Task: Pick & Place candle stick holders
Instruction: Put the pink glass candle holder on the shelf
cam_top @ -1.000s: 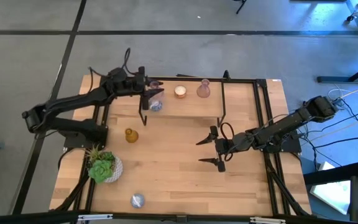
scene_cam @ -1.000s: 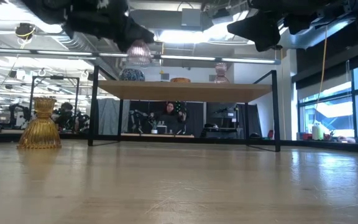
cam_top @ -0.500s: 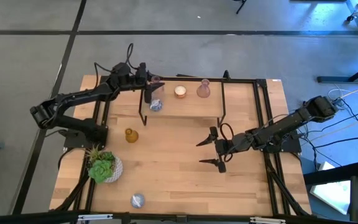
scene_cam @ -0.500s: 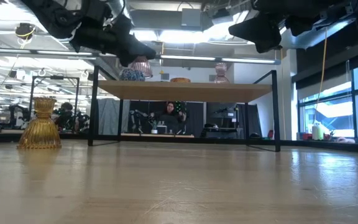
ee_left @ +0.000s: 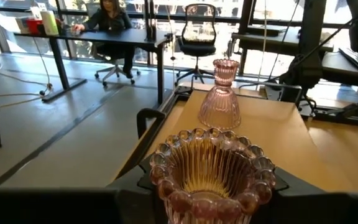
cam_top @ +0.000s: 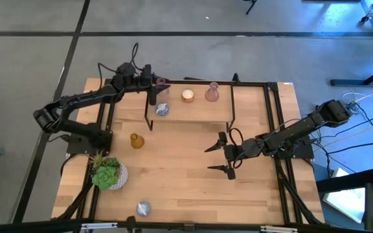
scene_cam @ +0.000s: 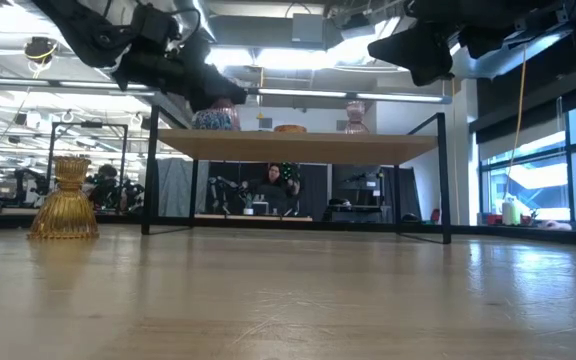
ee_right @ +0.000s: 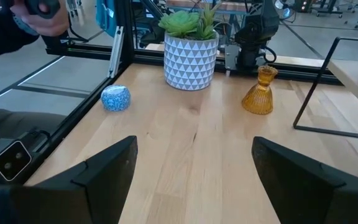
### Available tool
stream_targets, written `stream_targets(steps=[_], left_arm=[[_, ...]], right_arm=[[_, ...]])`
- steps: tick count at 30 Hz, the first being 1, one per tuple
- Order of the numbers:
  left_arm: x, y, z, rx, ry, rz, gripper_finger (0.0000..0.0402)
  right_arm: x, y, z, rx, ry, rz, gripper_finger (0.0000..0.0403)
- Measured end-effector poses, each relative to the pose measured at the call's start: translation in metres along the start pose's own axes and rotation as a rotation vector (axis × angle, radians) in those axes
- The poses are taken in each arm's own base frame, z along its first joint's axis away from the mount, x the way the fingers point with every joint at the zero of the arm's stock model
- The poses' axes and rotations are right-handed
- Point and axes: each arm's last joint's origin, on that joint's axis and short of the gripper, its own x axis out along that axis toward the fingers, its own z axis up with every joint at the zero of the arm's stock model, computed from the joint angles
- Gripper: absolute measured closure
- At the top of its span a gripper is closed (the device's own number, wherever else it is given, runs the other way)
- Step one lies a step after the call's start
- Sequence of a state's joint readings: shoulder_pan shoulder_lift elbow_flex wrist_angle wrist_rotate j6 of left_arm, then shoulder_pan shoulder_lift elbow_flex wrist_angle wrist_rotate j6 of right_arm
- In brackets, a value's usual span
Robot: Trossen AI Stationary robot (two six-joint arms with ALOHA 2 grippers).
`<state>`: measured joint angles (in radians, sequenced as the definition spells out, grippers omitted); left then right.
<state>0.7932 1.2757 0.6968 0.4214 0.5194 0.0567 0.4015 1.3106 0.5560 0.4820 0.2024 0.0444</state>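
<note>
A raised wooden shelf (cam_top: pixel 193 111) carries a silvery-blue round holder (cam_top: pixel 162 109), a cream-white holder (cam_top: pixel 187 95) and a pink vase-shaped holder (ee_left: pixel 221 99). My left gripper (cam_top: pixel 155 85) is over the shelf's far left corner, shut on a second pink holder (ee_left: pixel 210 174). An amber holder (ee_right: pixel 258 91) and another blue round holder (ee_right: pixel 115 98) stand on the table. My right gripper (ee_right: pixel 194 174) hangs open over the table's middle, touching nothing. My left gripper holds the pink holder between its two fingers, coming nearly level from the table's left side. The beaded top rim (ee_left: pixel 211 144) stands upright above the fingers. The place of contact lies lower down, hidden by the gripper. Whether the foot touches the shelf I cannot tell.
A green succulent in a white patterned pot (cam_top: pixel 107 173) stands at the table's near left. The shelf's black frame legs (cam_top: pixel 150 116) rise from the table. A dark sleeve and hand (ee_right: pixel 23 15) show past the table's near left corner.
My left gripper has carried the pink holder toward the table's far edge and downward, closer to the shelf top, and stays shut on it. The holder has stayed upright.
</note>
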Motion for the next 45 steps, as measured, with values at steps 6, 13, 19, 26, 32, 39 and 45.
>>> stream_targets(steps=[6,13,19,26,32,39,45], left_arm=[[0.006,0.003,-0.009,-0.01,0.031,-0.001,0.0275],[0.014,0.007,-0.02,-0.021,0.068,-0.004,0.0272],[0.016,0.008,-0.022,-0.012,0.066,-0.007,0.0273],[0.013,0.011,-0.024,-0.034,0.09,0.009,0.0242],[0.013,0.011,-0.026,-0.032,0.111,0.008,0.0239],[0.006,0.007,-0.021,-0.027,0.123,0.009,0.0241],[-0.007,0.0,-0.015,-0.007,0.164,0.025,0.026]], right_arm=[[0.0,0.0,0.0,0.0,0.001,0.002,0.0082],[0.0,0.0,0.0,-0.001,0.004,0.006,0.0082],[0.0,0.002,-0.001,-0.002,0.006,0.011,0.0082],[-0.001,0.005,-0.001,0.001,0.011,0.023,0.0082],[-0.002,0.008,-0.001,0.0,0.011,0.034,0.0082],[-0.002,0.01,-0.002,0.015,0.012,0.039,0.0082],[-0.002,0.012,-0.002,0.012,0.012,0.048,0.0082]])
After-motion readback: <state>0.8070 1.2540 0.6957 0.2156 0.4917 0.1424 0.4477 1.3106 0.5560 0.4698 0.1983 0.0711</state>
